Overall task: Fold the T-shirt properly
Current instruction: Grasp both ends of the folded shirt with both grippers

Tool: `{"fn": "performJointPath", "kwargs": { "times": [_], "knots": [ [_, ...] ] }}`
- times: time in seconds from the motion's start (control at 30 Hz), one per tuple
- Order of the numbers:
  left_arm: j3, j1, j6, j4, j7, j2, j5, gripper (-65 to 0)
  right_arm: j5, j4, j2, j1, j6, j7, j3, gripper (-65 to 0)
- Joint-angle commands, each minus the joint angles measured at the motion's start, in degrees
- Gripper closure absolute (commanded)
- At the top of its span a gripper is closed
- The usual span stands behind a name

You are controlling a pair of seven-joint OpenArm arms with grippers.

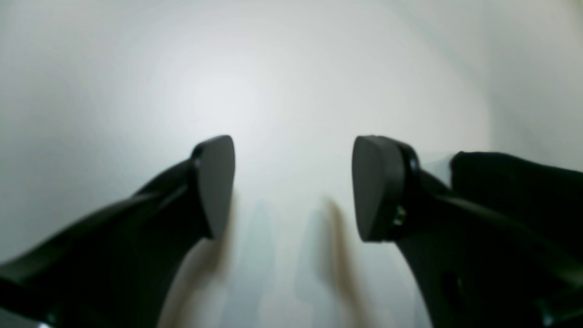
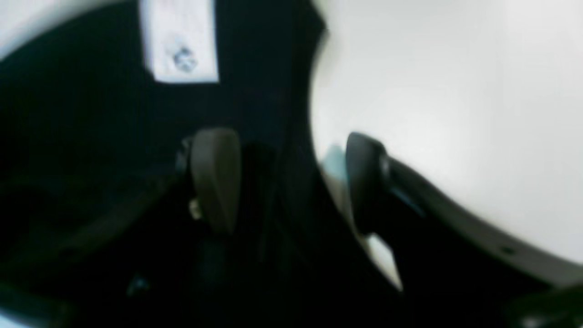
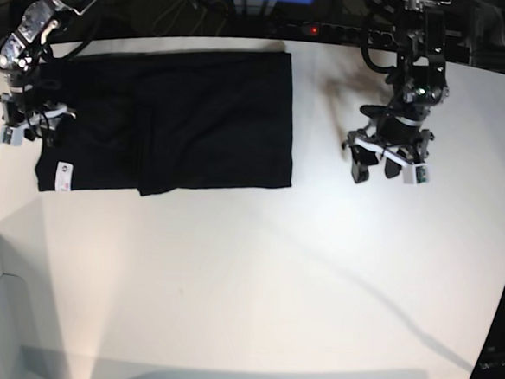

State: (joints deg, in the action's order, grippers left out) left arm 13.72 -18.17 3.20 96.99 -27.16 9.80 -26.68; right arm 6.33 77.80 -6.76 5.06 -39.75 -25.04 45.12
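Cloth of the black T-shirt (image 3: 171,119), soft and matte, lies folded in a flat rectangle on the smooth white table (image 3: 254,285). Its white tag (image 2: 180,43), print too blurred to read, sits just beyond the right gripper (image 2: 291,182), whose spread fingers straddle its edge. Left gripper (image 1: 294,187) hangs open, empty, well apart.

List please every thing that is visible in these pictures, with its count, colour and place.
T-shirt: one, black, partly folded, far part of the table toward the base view's left.
Tag: one, white, on the shirt's near left corner.
Table: one, white, under everything.
Power strip: one, black with a red light, behind the table.
Right gripper: one, black, open, over the shirt's edge.
Left gripper: one, black, open, over bare table.
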Motion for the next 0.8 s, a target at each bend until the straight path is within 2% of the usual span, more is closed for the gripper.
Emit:
{"fn": "performJointPath", "kwargs": {
  "times": [0.0,0.27,0.37,0.57,0.7,0.77],
  "knots": [
    [0.3,0.5,0.4,1.0,1.2,0.4,-0.4,-39.4,-0.2,-0.2,-0.9,-0.5,-0.3,-0.4,0.0,-38.0],
    [0.5,0.5,0.4,1.0,1.2,0.6,-0.4,-39.4,-0.1,-0.5,-0.6,1.4,-0.3,-0.4,-0.5,-36.7],
    [0.5,0.5,0.4,1.0,1.2,0.6,-0.4,-39.4,-0.1,-0.4,-0.6,3.4,-0.3,-0.4,-4.4,-28.1],
    [0.1,0.4,0.4,1.0,1.2,0.6,-0.3,-39.4,0.0,-0.3,-0.5,5.5,-0.3,-0.4,-9.4,0.0],
    [-0.3,0.0,0.4,0.5,1.1,0.4,-0.3,-39.4,0.2,2.9,-0.2,6.0,-0.3,-0.4,-9.2,0.0],
    [-2.3,0.0,0.4,-0.7,1.1,0.4,-0.3,-39.4,0.2,7.0,0.9,6.2,-0.3,-0.4,-9.2,0.0]
  ]
}}
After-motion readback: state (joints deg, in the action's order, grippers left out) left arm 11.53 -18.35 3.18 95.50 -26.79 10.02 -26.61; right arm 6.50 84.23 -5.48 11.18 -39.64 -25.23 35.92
